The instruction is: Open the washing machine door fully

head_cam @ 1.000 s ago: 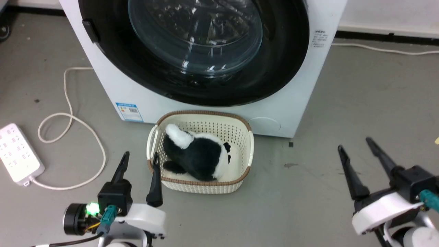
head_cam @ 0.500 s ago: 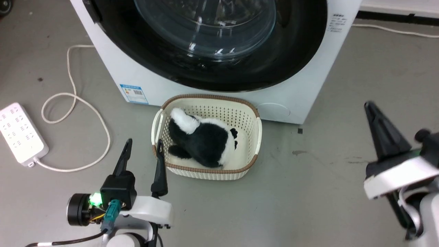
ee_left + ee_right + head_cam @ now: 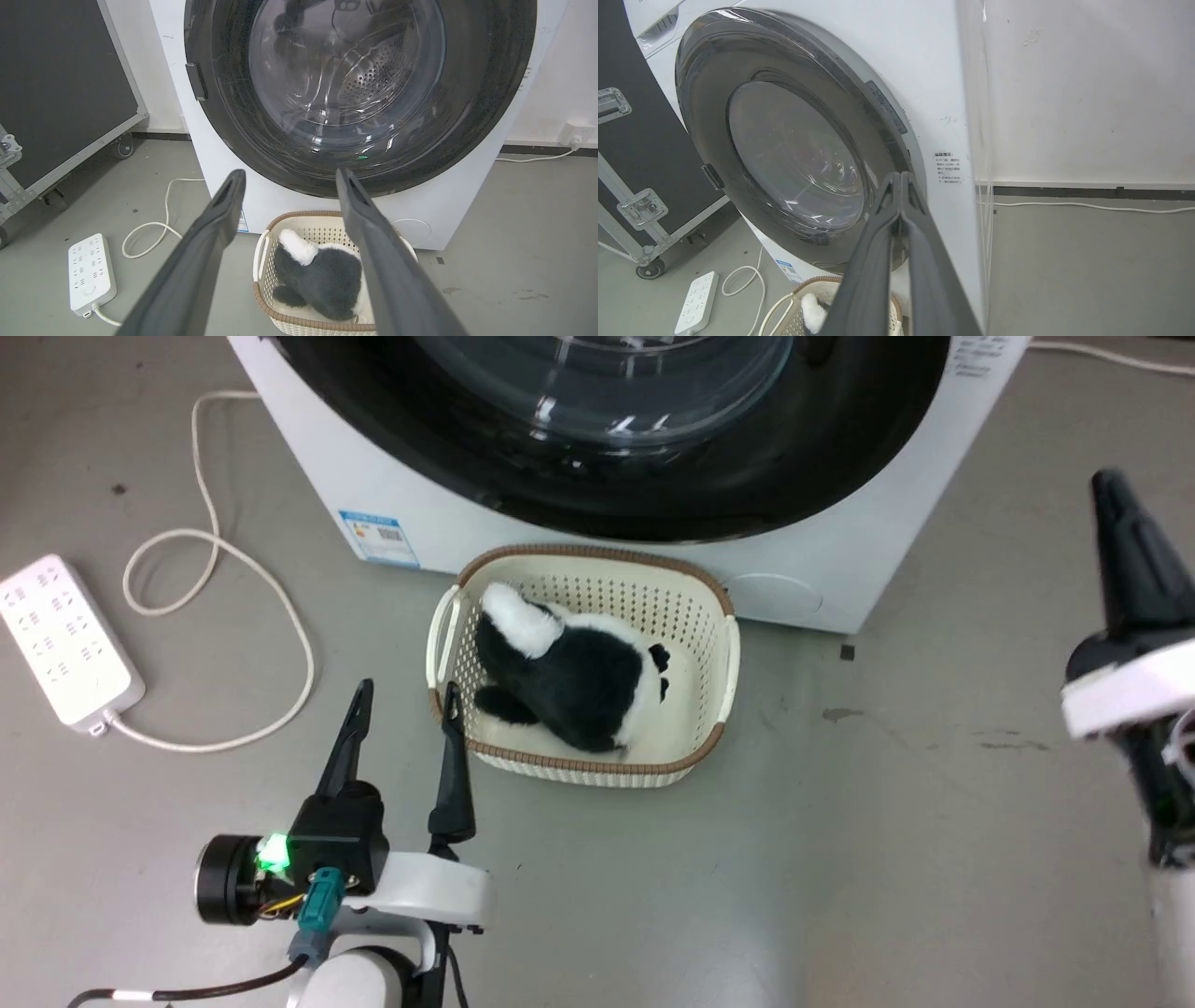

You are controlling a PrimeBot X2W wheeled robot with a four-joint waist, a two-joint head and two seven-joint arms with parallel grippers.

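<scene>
From its wrist view, the right tool (image 3: 900, 176) is pinched closed.

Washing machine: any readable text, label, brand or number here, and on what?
No text is legible.
Blue label low on the washing machine front: print too small.
Dark printed block right of the washing machine door: too small.
Grey strip at the door's edge: blurred.
Power strip: no legible marking.
</scene>
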